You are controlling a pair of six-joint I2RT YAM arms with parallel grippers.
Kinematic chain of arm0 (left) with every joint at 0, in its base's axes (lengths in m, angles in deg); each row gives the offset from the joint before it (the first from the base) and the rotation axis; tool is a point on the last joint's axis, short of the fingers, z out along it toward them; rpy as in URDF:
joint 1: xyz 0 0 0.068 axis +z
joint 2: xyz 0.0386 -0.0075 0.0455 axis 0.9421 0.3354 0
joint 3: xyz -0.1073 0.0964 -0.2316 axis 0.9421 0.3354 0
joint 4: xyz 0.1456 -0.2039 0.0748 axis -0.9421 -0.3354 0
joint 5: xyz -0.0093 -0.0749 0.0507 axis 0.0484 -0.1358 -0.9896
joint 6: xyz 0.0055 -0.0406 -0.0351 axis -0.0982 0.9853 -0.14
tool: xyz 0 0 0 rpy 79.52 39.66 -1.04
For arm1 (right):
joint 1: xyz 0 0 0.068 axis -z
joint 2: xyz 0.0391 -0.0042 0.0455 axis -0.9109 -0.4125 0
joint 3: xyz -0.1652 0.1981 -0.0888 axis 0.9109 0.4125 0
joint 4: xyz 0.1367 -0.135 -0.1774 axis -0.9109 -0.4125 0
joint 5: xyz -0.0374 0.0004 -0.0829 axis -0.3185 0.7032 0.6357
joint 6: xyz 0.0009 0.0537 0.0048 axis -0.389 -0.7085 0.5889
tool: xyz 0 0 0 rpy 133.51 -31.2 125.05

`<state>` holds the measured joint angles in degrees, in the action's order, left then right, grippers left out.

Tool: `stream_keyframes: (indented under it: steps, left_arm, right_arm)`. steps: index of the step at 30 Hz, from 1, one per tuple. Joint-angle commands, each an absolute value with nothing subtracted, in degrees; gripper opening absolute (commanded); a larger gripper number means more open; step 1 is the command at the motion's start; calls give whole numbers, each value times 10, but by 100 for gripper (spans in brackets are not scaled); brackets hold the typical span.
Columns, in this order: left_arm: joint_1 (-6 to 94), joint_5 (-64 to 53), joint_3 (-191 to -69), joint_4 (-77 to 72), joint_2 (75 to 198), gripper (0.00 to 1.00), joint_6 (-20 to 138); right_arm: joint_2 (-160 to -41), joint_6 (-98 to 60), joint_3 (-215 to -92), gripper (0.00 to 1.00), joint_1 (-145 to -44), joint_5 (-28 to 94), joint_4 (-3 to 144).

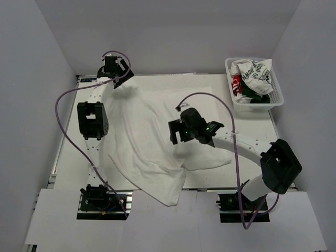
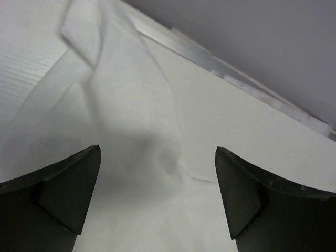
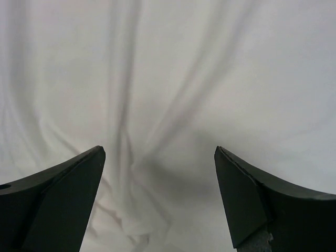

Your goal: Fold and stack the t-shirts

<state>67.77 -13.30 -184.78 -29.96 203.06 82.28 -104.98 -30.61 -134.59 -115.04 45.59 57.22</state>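
From above, the spread t-shirt (image 1: 139, 131) covers the bench's (image 1: 210, 94) middle and left. 1 corner passes the near edge at 6 o'clock, and bare bench runs toward 3 o'clock. More t-shirts (image 1: 254, 73) fill a basket (image 1: 277, 84) at 1 o'clock.

Left wrist: the left pincer (image 1: 122, 79) gapes wide and holds nothing, over the cloth's far edge at 11 o'clock.

Right wrist: the right pincer (image 1: 175, 132) is equally wide and empty, over creased fabric at centre.

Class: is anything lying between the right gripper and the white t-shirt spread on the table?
Nothing visible does. The right gripper hangs open directly over the t-shirt, with only bare wrinkled cloth between its jaws.
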Motion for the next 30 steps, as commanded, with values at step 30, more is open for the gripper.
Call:
stream_keyframes:
  steps: [30]
  left_arm:
    - [675, -259, -1750, -500, 2042, 100, 732]
  right_arm:
    - [-1549, -352, -1854, 90, -814, 523, 385]
